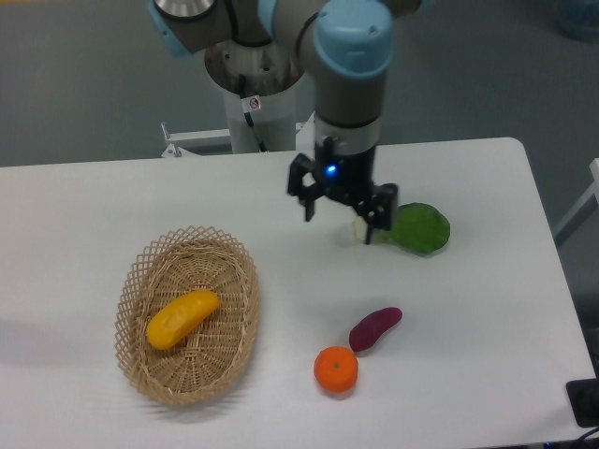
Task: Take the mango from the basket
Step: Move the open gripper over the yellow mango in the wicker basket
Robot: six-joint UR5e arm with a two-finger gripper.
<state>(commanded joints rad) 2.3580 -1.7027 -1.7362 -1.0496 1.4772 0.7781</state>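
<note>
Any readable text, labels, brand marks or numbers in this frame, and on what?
None can be read.
Small red-and-white sticker on the robot base column: too small and blurred to read.
Hand: only a blue light, no lettering.
</note>
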